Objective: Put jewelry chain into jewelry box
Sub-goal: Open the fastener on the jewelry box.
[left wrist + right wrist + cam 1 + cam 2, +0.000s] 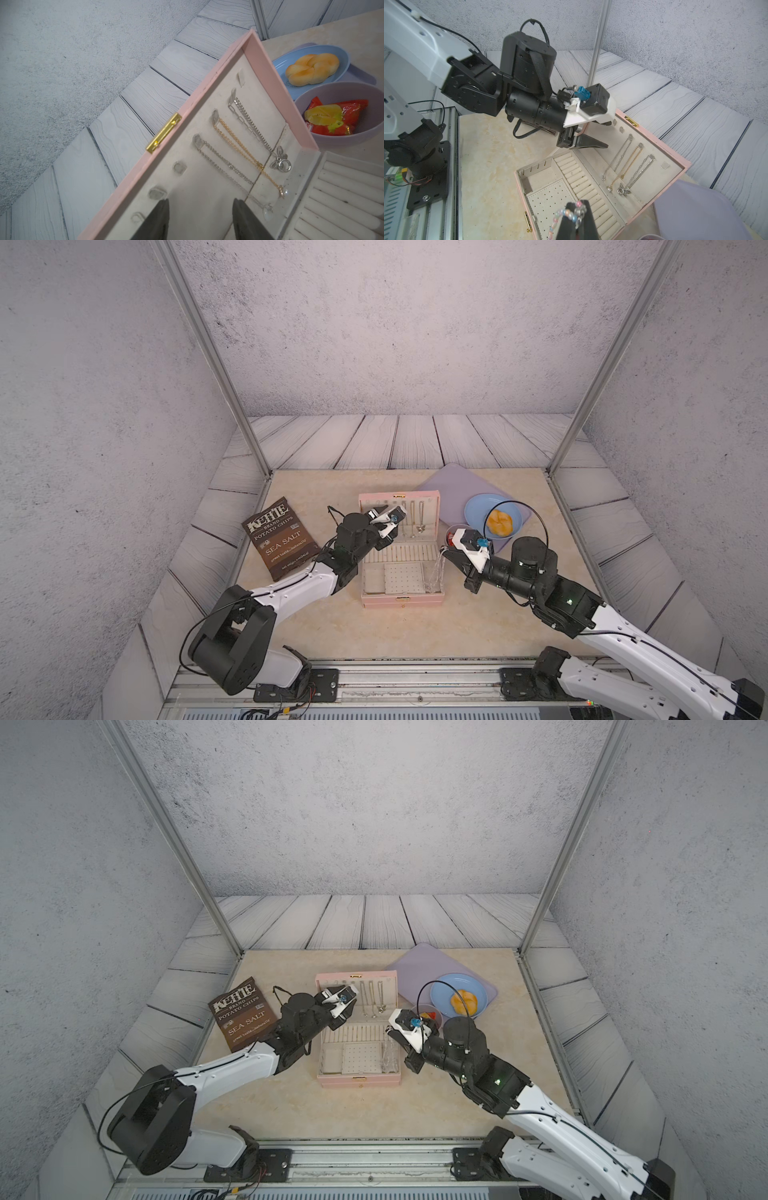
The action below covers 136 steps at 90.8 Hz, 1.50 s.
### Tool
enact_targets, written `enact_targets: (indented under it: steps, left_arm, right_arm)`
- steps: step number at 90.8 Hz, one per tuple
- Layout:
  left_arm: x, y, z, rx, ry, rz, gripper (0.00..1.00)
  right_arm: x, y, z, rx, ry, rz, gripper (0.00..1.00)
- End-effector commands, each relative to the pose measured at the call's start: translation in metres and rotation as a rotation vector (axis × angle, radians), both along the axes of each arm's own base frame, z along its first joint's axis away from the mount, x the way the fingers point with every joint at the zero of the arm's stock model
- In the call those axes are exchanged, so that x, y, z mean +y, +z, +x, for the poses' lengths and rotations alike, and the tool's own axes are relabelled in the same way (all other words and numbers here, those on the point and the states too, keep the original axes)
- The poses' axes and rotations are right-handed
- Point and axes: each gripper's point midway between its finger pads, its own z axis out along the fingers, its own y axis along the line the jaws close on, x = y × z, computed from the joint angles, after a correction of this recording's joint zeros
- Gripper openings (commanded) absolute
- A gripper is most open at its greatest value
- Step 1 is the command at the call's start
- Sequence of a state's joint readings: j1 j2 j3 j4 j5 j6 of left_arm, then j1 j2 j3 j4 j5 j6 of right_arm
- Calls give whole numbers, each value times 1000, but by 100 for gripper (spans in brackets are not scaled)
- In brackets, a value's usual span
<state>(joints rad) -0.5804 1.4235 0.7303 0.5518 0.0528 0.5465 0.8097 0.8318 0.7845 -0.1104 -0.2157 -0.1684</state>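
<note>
At the middle of the table the jewelry box (382, 601) stands open, its lid raised at the far side. My right gripper (444, 550) sits above the box's edge on its own arm's side, fingers pressed together on the jewelry chain (436, 572). In the right wrist view the chain shows pastel beads draped over the closed fingertips. From the grip it hangs toward the narrow compartment nearest that arm. In both top views its lower end falls within that compartment's outline, though I cannot tell whether it touches the lining. My left gripper (201, 201) has its fingers apart and holds nothing, pointing at the lid's cream lining near the bare hooks, beside three necklaces (239, 145) hanging there. A chip bag (280, 537) lies on the left arm's side of the box. A blue plate (470, 510) with a bread roll (499, 522) and a lavender bowl (332, 140) of red wrappers sit near the right gripper.
</note>
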Motion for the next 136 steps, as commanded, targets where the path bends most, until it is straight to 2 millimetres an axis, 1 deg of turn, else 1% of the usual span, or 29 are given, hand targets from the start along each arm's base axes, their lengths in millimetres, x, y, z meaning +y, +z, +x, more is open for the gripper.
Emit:
enact_targets:
  steps: [1,5,21,44,49,58,76,88,96,107,116,136]
  left_arm:
    - [-9,22,10,-61,-38,-39,54]
    - [-10,20,12,-58,-42,-37,54]
    - [-11,24,21,-80,-34,-48,52]
    - [-14,26,30,-87,-31,-47,52]
    - [-15,30,31,-100,-31,-49,52]
    - [-13,38,32,-129,-23,-55,52]
    - [-22,37,26,-114,-88,-40,52]
    - [-26,28,27,-86,-107,7,52]
    - [-30,18,25,-85,-139,61,52]
    - [-30,2,24,-81,-137,165,51]
    - [-27,-10,23,-77,-122,266,48]
    - [-21,-38,14,-84,-97,478,38]
  right_arm:
    - [2,17,-6,-52,35,34,0]
    - [2,17,-6,-54,36,32,0]
    - [2,14,-6,-54,34,24,0]
    - [3,12,-7,-51,41,22,0]
    - [3,12,-7,-50,43,22,0]
    - [3,10,-6,-45,42,21,0]
    - [5,8,-7,-37,51,18,0]
    - [5,6,-8,-32,55,14,0]
    - [5,4,-8,-27,56,10,0]
    - [5,0,-8,-18,57,3,0]
    - [5,-1,-8,-17,57,0,0]
    - [7,-3,-7,-14,59,-4,0]
